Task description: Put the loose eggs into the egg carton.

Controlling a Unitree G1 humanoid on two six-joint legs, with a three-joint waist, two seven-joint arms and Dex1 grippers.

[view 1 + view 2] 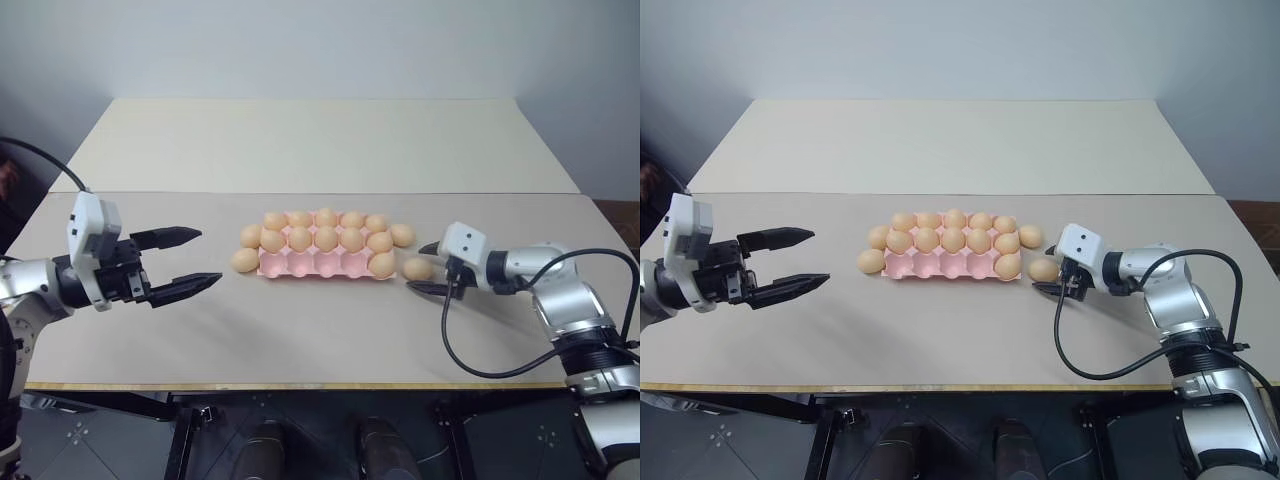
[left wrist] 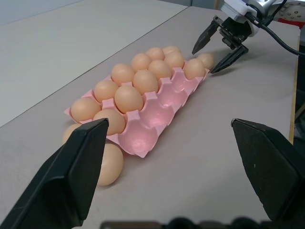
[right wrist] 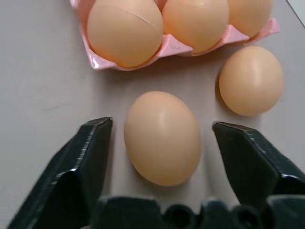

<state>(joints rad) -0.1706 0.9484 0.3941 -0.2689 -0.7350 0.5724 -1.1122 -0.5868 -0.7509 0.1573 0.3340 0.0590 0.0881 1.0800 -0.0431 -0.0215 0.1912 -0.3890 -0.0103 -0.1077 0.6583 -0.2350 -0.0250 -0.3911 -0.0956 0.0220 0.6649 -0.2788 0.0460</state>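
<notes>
Four loose eggs sit on the tabletop (image 1: 330,330) around the egg carton (image 1: 325,266): two at its left end, two at its right end. Carton's far and middle rows look full; near row has one egg at the right end, other near cups empty.

Right tool (image 3: 159,138) is the one in play. Target egg (image 3: 162,137) lies on the tabletop just off the carton's right near corner, directly ahead of the tool and between its two fingers (image 3: 83,157). Egg's long axis runs roughly along the tool's pointing line, so the fingers would close across the narrow waist. Gaps show on both sides of the shell: partly open, straddling, no contact, nothing held yet. Second right-side egg (image 3: 251,80) sits near the target, apart from it, beside the carton wall. My read: closing should clear it, but margin is small.

Left tool (image 1: 180,260) hangs wide open and empty, well left of the carton, pointing at it. Nearest to it is the left-end egg (image 1: 245,260).

Right wrist view gives the finger-to-shell gaps; the head views don't resolve them. Left wrist view shows the empty near cups.
</notes>
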